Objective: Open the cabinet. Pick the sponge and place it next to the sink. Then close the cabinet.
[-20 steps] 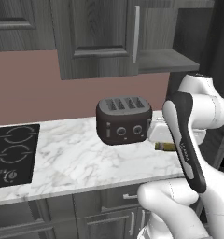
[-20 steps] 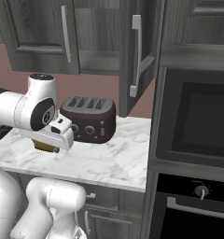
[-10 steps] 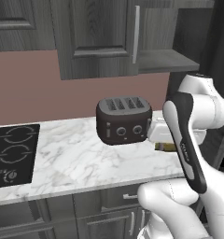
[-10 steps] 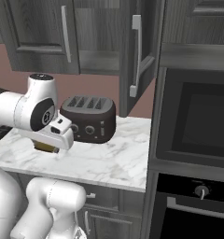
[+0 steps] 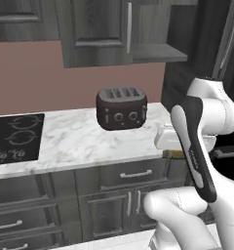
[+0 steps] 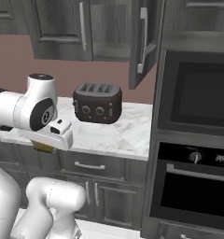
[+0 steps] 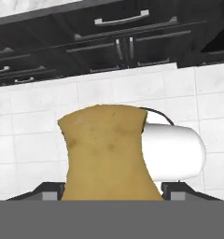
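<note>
Grey wood, left base view: the tall dark grey wood-grain cabinet [image 5: 97,30] with a long silver bar handle fills the upper middle of the frame; its door [image 5: 225,44] stands swung out at the upper right.
Worktop, left base view: a white marble worktop [image 5: 75,139] crosses the middle, with a black four-slot toaster [image 5: 121,108] at centre and a black hob [image 5: 16,138] at the left edge.
Tool, left base view: the tool [image 5: 173,152] sits at right of centre, mostly hidden behind the white arm; a sliver of the yellowish-olive sponge [image 5: 174,154] shows under the white hand.
Right base view: the cabinet [image 6: 62,29] is at the upper left, its open door [image 6: 144,42] edge-on at upper centre; a dark built-in oven [image 6: 195,140] fills the right side.
Sponge, right base view: the sponge [image 6: 44,146] shows under the white hand at the left, in front of the worktop [image 6: 118,135] edge and left of the toaster [image 6: 97,102].
Hand view: the sponge [image 7: 107,154] stands at bottom centre between the tool's dark tips [image 7: 109,193], which are closed on its sides; white floor tiles [image 7: 30,112] and dark low drawers [image 7: 109,32] lie beyond.
</note>
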{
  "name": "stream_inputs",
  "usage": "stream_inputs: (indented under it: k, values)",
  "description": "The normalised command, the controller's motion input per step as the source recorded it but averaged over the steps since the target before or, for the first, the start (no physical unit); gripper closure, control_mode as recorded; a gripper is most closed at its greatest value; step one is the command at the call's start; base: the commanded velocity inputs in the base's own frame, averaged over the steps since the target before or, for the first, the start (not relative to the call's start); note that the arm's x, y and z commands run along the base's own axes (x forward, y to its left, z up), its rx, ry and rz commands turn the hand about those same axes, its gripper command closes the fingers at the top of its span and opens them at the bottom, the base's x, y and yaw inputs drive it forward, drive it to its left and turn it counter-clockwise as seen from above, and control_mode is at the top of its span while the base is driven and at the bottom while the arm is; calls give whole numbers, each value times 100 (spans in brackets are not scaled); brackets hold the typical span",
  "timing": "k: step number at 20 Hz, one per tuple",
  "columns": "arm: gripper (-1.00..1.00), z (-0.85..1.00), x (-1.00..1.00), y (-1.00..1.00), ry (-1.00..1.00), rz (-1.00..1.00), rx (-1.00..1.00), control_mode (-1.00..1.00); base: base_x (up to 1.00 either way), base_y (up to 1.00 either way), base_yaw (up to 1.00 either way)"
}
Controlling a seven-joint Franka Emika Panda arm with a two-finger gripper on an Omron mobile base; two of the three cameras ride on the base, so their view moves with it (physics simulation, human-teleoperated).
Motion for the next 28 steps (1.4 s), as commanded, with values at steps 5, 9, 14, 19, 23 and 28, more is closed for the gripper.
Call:
stream_inputs:
  k: [5, 9, 14, 19, 23, 28]
  values:
    - [100, 0, 0, 0, 0, 0, 0, 100, -85, 78, 41]
    - [100, 0, 0, 0, 0, 0, 0, 100, -10, 100, 81]
    - [100, 0, 0, 0, 0, 0, 0, 100, 7, 88, 96]
    - [100, 0, 0, 0, 0, 0, 0, 100, 43, 48, 86]
    - [100, 0, 0, 0, 0, 0, 0, 100, 48, 33, 82]
    - [100, 0, 0, 0, 0, 0, 0, 100, 50, 25, 94]
